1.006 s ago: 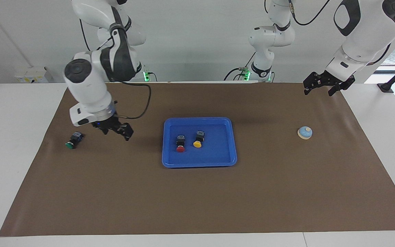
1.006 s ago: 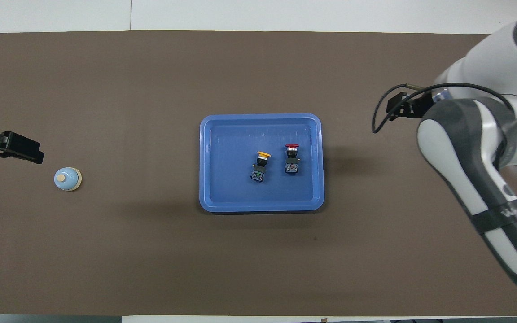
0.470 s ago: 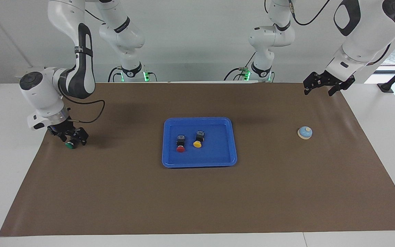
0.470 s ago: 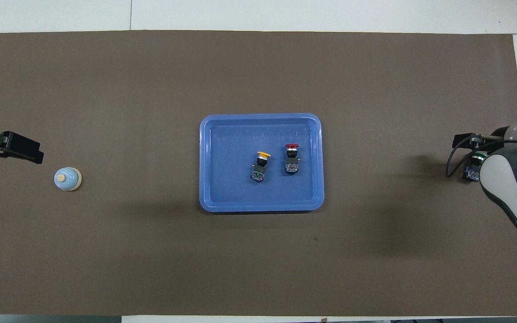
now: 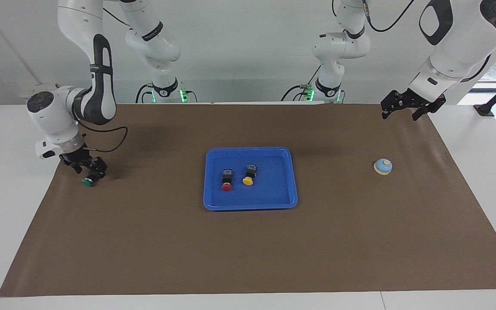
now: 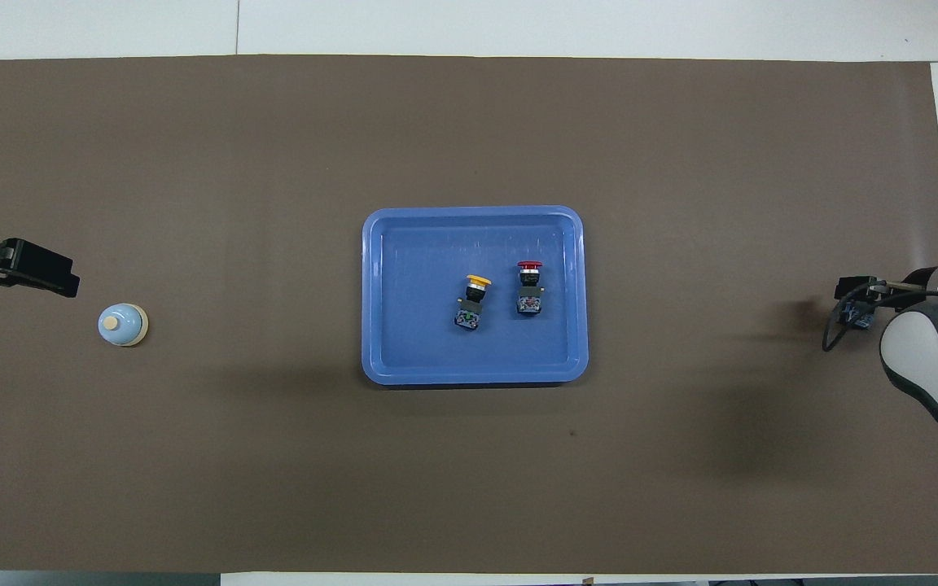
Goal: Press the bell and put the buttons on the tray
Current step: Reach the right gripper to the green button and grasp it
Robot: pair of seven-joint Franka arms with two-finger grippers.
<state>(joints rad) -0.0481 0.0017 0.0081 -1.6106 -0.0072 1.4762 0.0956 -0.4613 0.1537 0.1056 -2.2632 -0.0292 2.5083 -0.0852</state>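
Note:
The blue tray [image 5: 250,150] [image 6: 474,213] lies mid-table. In it lie the red button [image 5: 227,180] [image 6: 528,287] and the yellow button [image 5: 249,175] [image 6: 472,302], side by side. The green button [image 5: 88,181] lies on the brown mat toward the right arm's end of the table. My right gripper [image 5: 86,169] [image 6: 856,299] is low over it and open, its fingers on either side of the black body, with the green cap sticking out. The bell [image 5: 382,166] [image 6: 122,325] stands toward the left arm's end. My left gripper [image 5: 401,113] waits open in the air, over the mat's edge.
A brown mat [image 5: 248,249] covers most of the white table. A black cable [image 5: 106,144] loops from the right wrist above the mat. The right forearm [image 6: 937,374] reaches in over the mat's end.
The right gripper swung away from the tray to the green button and came down over it, then settled a little closer. Left arm, bell and tray contents are unchanged.

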